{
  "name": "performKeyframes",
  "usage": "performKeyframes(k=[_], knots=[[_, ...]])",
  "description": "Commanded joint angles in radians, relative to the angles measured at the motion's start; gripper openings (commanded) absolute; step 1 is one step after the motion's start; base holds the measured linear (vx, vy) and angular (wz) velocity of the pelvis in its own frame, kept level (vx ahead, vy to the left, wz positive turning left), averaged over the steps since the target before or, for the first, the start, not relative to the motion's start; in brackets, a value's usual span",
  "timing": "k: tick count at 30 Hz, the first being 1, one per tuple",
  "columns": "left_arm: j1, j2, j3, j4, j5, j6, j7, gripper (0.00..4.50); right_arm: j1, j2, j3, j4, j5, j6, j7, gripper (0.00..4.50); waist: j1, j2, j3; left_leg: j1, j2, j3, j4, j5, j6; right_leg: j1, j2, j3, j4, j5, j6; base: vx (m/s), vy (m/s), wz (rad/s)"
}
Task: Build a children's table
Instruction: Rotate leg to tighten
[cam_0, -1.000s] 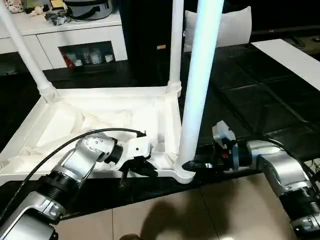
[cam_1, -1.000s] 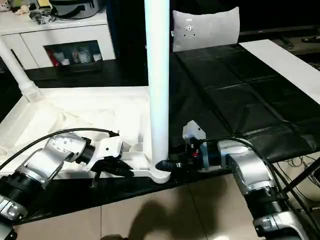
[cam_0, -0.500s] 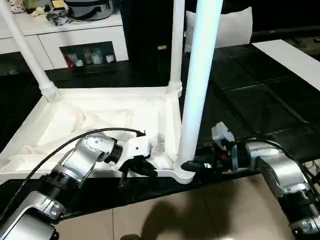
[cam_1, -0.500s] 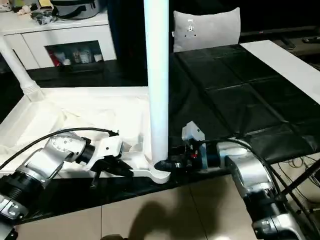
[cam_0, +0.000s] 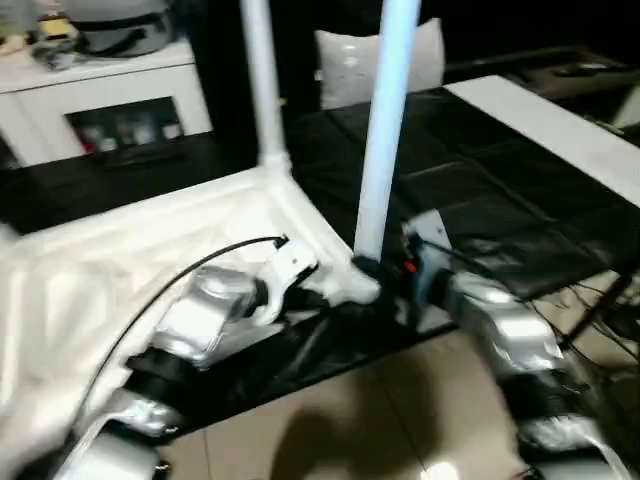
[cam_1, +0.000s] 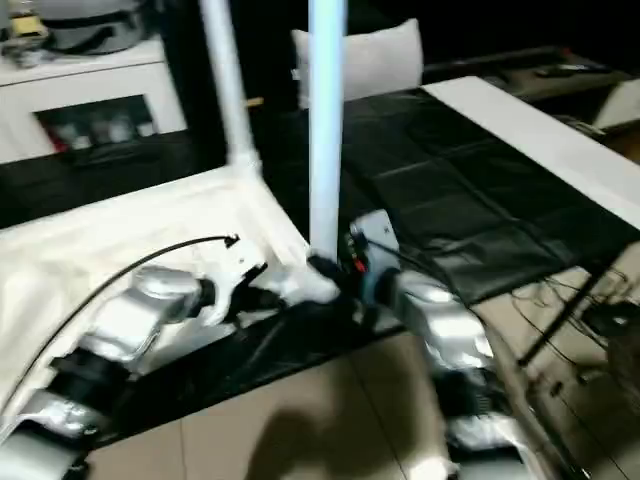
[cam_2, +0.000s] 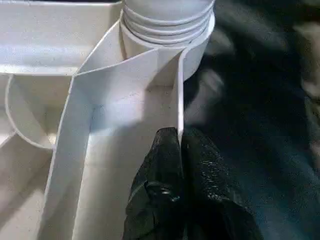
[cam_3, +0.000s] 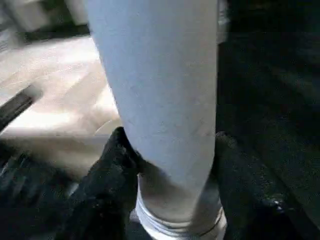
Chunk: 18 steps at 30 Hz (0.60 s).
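The children's table top lies upside down on a black surface, ribbed underside up. A white leg stands upright in its near corner socket. A second leg stands at the far corner. My left gripper is shut on the thin rim wall of the top, right beside that near socket. My right gripper is shut on the near leg just above its threaded base, one black finger on each side.
A white low cabinet with glass doors stands at the back left. A grey pillow sits behind the legs and a white board lies at the right. Tiled floor lies in front, beyond the black surface's edge.
The whole picture has swung and blurred, so the camera has moved. Both grippers keep their holds, the left on the rim and the right on the leg's base.
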Motion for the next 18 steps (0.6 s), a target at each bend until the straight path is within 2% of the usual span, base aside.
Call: performKeyframes(k=[1, 3, 5, 7, 8, 9, 11, 12, 13, 14, 15, 16, 18], knots=[[-0.008, -0.086, -0.042, -0.016, -0.041, 0.010, 0.007, 0.00, -0.033, 0.055, -0.011, 0.093, 0.004, 0.023, -0.123, 1.93, 0.005, -0.010, -0.046, 0.005, 0.011, -0.018, -0.071, -0.386, -0.002, 0.038, -0.056, 0.023, -0.116, -0.585, -0.067, 0.000, 0.000, 0.00], [-0.010, -0.088, -0.041, -0.015, -0.037, 0.007, 0.015, 0.00, -0.036, 0.055, -0.007, 0.098, -0.005, 0.002, -0.125, 1.93, 0.003, -0.008, -0.049, 0.001, 0.017, -0.019, -0.076, -0.383, 0.011, 0.042, -0.055, 0.026, -0.112, -0.525, -0.079, 0.000, 0.000, 0.00], [-0.009, -0.082, -0.044, -0.020, -0.026, -0.001, 0.020, 0.00, -0.033, 0.056, -0.010, 0.092, -0.018, -0.027, -0.127, 2.49, 0.004, -0.004, -0.052, 0.001, 0.019, -0.017, -0.078, -0.369, 0.019, 0.043, -0.054, 0.030, -0.106, -0.456, -0.102, 0.000, 0.000, 0.00], [-0.004, -0.069, -0.047, -0.027, -0.021, -0.007, 0.013, 0.00, -0.023, 0.052, -0.012, 0.075, -0.025, -0.041, -0.114, 2.65, 0.004, -0.005, -0.054, -0.001, 0.021, -0.014, -0.078, -0.348, 0.026, 0.045, -0.053, 0.034, -0.100, -0.396, -0.126, 0.000, 0.000, 0.00], [-0.003, -0.066, -0.048, -0.027, -0.020, -0.012, 0.010, 0.00, -0.020, 0.049, -0.012, 0.070, -0.024, -0.043, -0.109, 2.85, 0.011, -0.005, -0.057, 0.003, 0.023, -0.011, -0.075, -0.328, 0.029, 0.043, -0.054, 0.038, -0.097, -0.359, -0.145, 0.000, 0.000, 0.00], [0.000, -0.054, -0.051, -0.026, -0.017, -0.026, 0.000, 0.00, -0.010, 0.038, -0.012, 0.055, -0.023, -0.052, -0.091, 2.85, 0.018, -0.005, -0.058, 0.003, 0.024, -0.008, -0.074, -0.308, 0.035, 0.044, -0.052, 0.040, -0.093, -0.328, -0.161, 0.000, 0.000, 0.00], [0.003, -0.044, -0.053, -0.020, -0.011, -0.046, -0.009, 0.00, 0.000, 0.017, -0.010, 0.047, -0.026, -0.080, -0.076, 3.11, 0.027, 0.001, -0.061, 0.000, 0.024, -0.006, -0.072, -0.272, 0.041, 0.048, -0.053, 0.042, -0.087, -0.276, -0.172, 0.000, 0.000, 0.00], [0.005, -0.039, -0.055, -0.019, -0.011, -0.057, -0.019, 0.00, 0.008, 0.000, -0.001, 0.041, -0.031, -0.106, -0.051, 3.19, 0.034, -0.002, -0.062, 0.001, 0.024, -0.004, -0.069, -0.248, 0.044, 0.048, -0.053, 0.043, -0.083, -0.241, -0.182, 0.000, 0.000, 0.00], [0.008, -0.033, -0.058, -0.018, -0.012, -0.065, -0.030, 0.00, 0.019, -0.022, 0.009, 0.031, -0.033, -0.130, -0.019, 3.19, 0.038, 0.002, -0.064, 0.000, 0.024, -0.004, -0.069, -0.236, 0.045, 0.050, -0.054, 0.043, -0.080, -0.224, -0.186, 0.000, 0.000, 0.00], [0.008, -0.033, -0.058, -0.018, -0.012, -0.065, -0.030, 0.00, 0.019, -0.022, 0.009, 0.031, -0.033, -0.130, -0.019, 3.41, 0.046, -0.002, -0.064, 0.001, 0.025, -0.002, -0.067, -0.224, 0.050, 0.050, -0.053, 0.043, -0.080, -0.209, -0.186, 0.000, 0.000, 0.00], [0.011, -0.026, -0.062, -0.018, -0.013, -0.080, -0.043, 0.00, 0.032, -0.046, 0.017, 0.015, -0.031, -0.151, 0.022, 3.41, 0.052, -0.002, -0.066, -0.003, 0.024, -0.002, -0.065, -0.200, 0.058, 0.056, -0.053, 0.043, -0.074, -0.187, -0.191, 0.000, 0.000, 0.00], [0.015, -0.015, -0.069, -0.017, -0.013, -0.092, -0.061, 0.00, 0.049, -0.079, 0.017, -0.011, -0.016, -0.162, 0.082, 3.56, 0.055, 0.001, -0.067, -0.003, 0.025, -0.002, -0.064, -0.187, 0.062, 0.056, -0.053, 0.043, -0.072, -0.174, -0.193, 0.000, 0.000, 0.00], [0.019, -0.005, -0.076, -0.018, -0.012, -0.101, -0.076, 0.00, 0.061, -0.103, 0.014, -0.031, -0.002, -0.165, 0.130, 3.72, 0.064, -0.001, -0.068, -0.003, 0.027, -0.002, -0.062, -0.171, 0.076, 0.057, -0.052, 0.043, -0.069, -0.148, -0.196, 0.000, 0.000, 0.00]])
